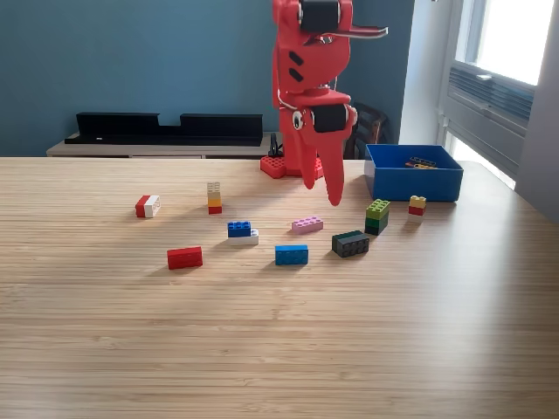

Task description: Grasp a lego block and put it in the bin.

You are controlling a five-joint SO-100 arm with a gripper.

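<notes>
No writing or brand readable anywhere. Hanging above the wooden table [262, 349], red gripper [321, 194] pointing down, jaws parted, holding nothing. Lying just below its tips, pink lego block [307, 224], long axis running left-right, slightly tilted. Resting nearby: dark block [350, 243], green-topped block [377, 216], blue block [291, 254]. Sitting at the exterior view's right, blue bin [412, 182], long axis across the view, open upward, holding a few small pieces.

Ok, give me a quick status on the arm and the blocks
Gripper open, empty, hanging above the pink block. Bin at the exterior view's right, blocks already inside. Nothing blocking the way down.
</notes>
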